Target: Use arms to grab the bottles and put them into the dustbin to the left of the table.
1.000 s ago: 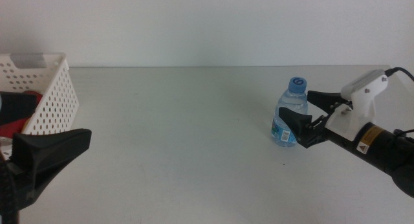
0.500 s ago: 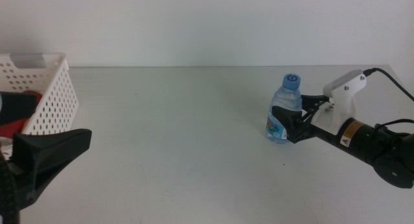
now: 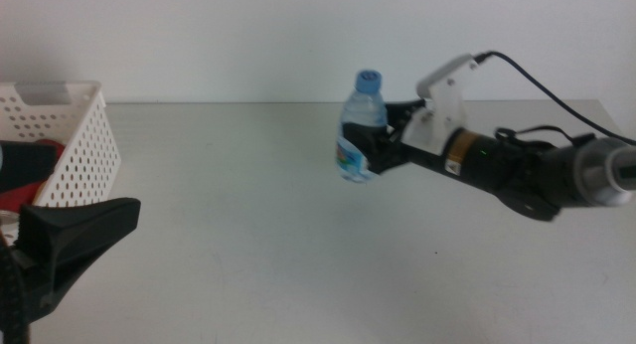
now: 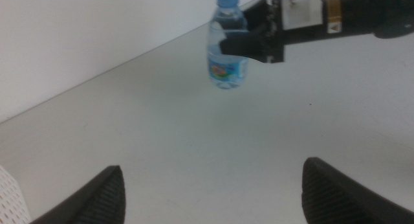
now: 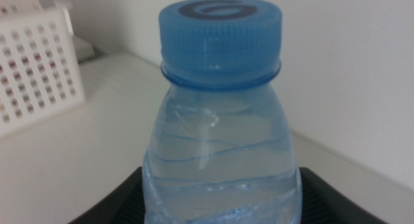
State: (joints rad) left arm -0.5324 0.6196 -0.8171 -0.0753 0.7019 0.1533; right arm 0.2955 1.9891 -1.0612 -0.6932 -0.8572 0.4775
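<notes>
Right arm: reaches in from the right side of the table, stretched long and low toward the middle, its forearm sloping gently upward to the wrist; a black cable arcs off the white camera housing on top.
Right gripper (image 3: 366, 153): held in the air above the tabletop, pointing toward the left side of the room; its two dark jaws pinch the lower body of the water bottle from either side.
Water bottle (image 3: 362, 128): small, clear, blue cap and blue label; gripped by the right gripper, off the table, near upright with a slight lean; it hangs over the middle of the table, toward the far edge. From the right wrist camera the cap and shoulder fill the frame, with black jaw surfaces at both flanks of the body (image 5: 221, 153).
Left arm: waiting at the near left corner, fairly high, only its gripper showing.
Left gripper (image 4: 213, 185): jaws spread wide, nothing between them; aimed across the table toward the carried bottle (image 4: 227, 48) and the right gripper (image 4: 253, 43).
Dustbin (image 3: 84, 150): white perforated basket at the far left of the table, well apart from the bottle; something red and something dark lie inside, too hidden to name.
Table (image 3: 248, 235): plain light grey-white top against a white wall.
</notes>
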